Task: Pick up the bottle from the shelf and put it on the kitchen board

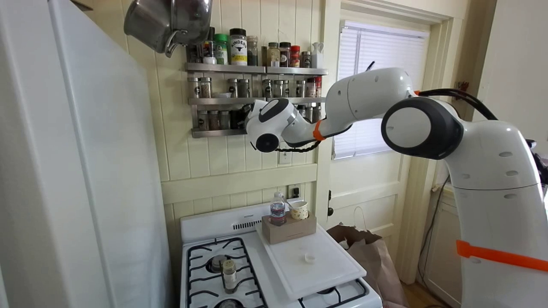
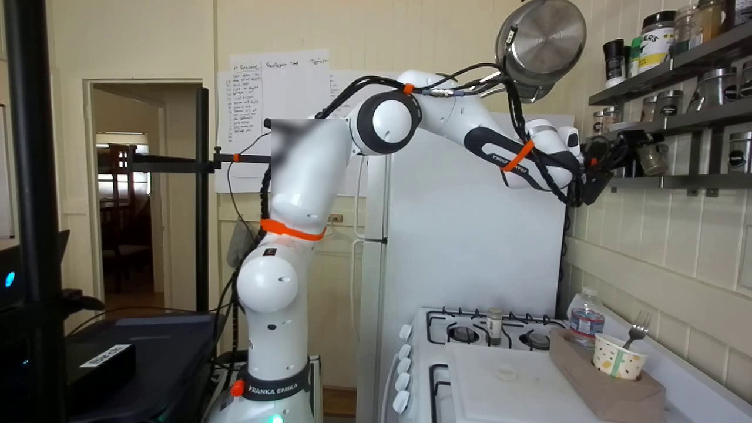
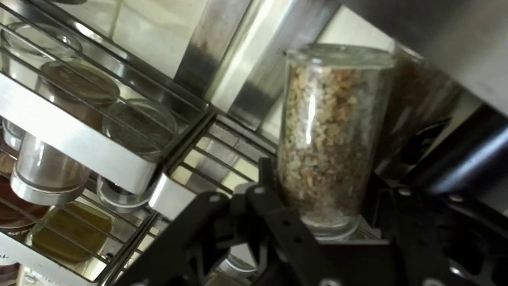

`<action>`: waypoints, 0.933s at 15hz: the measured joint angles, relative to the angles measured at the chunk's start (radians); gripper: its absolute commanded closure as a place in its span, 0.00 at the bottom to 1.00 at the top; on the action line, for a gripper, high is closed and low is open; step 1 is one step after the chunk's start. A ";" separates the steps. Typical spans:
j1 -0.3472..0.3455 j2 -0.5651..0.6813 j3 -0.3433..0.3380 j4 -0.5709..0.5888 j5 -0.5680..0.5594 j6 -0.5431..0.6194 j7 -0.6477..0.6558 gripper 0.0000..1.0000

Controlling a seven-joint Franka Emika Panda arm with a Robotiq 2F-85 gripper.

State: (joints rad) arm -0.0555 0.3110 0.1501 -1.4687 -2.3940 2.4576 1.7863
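The bottle is a small glass jar of coarse brown flakes, also visible tilted in an exterior view. My gripper is shut around its upper part, a finger against each side; in an exterior view the gripper is at the lower tiers. The shelf is a three-tier metal rack on the wall, its rails close around the jar in the wrist view. I cannot tell whether the jar touches the shelf. The white kitchen board lies on the stove's right side.
A brown box on the board's back carries a water bottle and paper cup. A small ring lies on the board. Another jar stands on the burner grate. Pans hang near the shelf; the fridge stands beside the stove.
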 measured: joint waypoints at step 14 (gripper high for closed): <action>0.010 -0.055 -0.052 -0.073 0.002 0.000 -0.156 0.75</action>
State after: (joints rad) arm -0.0452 0.2557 0.0977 -1.5417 -2.3924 2.4578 1.6301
